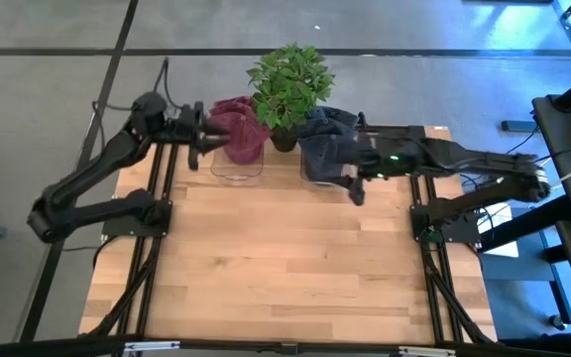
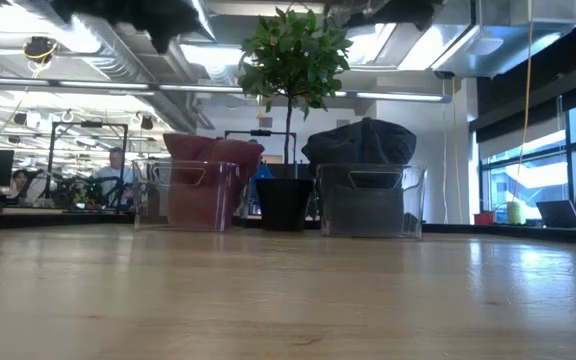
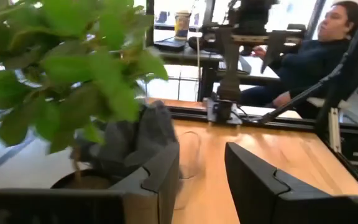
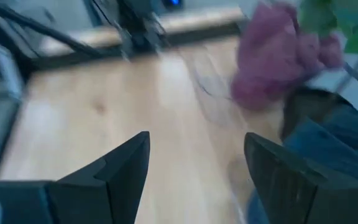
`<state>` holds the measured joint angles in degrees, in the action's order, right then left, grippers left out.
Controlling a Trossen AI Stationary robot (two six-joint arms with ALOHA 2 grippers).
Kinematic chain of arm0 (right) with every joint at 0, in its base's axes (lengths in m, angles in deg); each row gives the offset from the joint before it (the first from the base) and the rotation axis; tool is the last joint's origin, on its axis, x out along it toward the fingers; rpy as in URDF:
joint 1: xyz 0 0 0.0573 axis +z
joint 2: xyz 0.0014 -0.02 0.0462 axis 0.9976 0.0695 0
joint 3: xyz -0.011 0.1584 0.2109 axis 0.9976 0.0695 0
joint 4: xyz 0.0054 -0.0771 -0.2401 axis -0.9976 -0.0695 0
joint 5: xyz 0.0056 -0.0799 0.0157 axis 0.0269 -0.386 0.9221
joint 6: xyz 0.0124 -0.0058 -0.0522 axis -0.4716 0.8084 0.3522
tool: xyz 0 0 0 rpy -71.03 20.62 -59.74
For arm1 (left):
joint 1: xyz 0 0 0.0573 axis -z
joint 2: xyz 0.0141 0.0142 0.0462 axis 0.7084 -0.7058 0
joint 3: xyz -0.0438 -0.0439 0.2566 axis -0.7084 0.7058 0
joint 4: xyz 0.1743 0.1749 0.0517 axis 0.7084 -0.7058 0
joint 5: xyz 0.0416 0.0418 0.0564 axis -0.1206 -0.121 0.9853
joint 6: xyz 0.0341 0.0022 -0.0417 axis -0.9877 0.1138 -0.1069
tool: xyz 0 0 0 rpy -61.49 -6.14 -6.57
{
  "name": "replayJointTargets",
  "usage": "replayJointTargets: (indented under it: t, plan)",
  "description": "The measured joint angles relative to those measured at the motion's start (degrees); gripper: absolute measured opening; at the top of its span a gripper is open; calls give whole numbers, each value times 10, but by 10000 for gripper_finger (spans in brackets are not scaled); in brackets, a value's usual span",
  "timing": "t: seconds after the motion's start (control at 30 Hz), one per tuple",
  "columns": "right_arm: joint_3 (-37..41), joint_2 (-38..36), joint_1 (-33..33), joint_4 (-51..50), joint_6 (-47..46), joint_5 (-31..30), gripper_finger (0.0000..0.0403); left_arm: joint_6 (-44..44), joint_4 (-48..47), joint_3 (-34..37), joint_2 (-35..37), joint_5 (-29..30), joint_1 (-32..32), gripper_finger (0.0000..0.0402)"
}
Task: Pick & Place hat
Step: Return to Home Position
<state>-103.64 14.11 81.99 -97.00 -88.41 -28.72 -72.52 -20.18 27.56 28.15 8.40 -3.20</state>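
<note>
A maroon hat (image 1: 238, 127) sits in a clear bin (image 1: 236, 171) at the table's far edge, left of a potted plant (image 1: 287, 84). A dark grey hat (image 1: 323, 139) is heaped in a second clear bin (image 2: 370, 202) right of the plant. In the low view, the maroon hat (image 2: 211, 165) and the grey hat (image 2: 361, 143) both rise above their bins' rims. My left gripper (image 1: 198, 139) hovers open just left of the maroon hat. My right gripper (image 1: 353, 184) hangs open at the grey hat's near right side. Neither holds anything.
The plant's black pot (image 2: 286, 204) stands between the two bins. The wooden table (image 1: 285, 268) stretches from the bins to the near edge. Beyond the table, a person (image 3: 319, 53) sits at a desk, and black frame rails (image 1: 434, 248) run along both table sides.
</note>
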Motion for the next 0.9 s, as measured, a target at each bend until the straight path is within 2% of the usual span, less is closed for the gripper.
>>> replayJointTargets:
  t: [0.17, 0.3, 0.4, 0.53, 0.63, 0.7, 0.83, 0.9]
  plan:
    - [159, -125, 5, 137, -12, 49, 261, 58, -15, 21, 71, 148, 121, 123]
    - [269, -220, 14, 206, -34, 59, 261, 114, 64, 93, 112, 234, 211, 120]
    - [341, -289, 16, 228, -56, 59, 261, 136, 108, 144, 144, 297, 257, 121]
    - [419, -372, 16, 270, -59, 59, 261, 177, 108, 198, 181, 367, 289, 125]
    - [468, -427, 16, 284, -62, 59, 261, 172, 87, 225, 198, 387, 300, 125]
    - [498, -458, 16, 300, -68, 59, 261, 198, 90, 238, 206, 383, 300, 124]
    - [551, -511, 16, 333, -65, 59, 261, 182, 159, 276, 212, 344, 312, 123]
    - [576, -530, 16, 352, -58, 59, 261, 178, 199, 297, 217, 343, 318, 125]
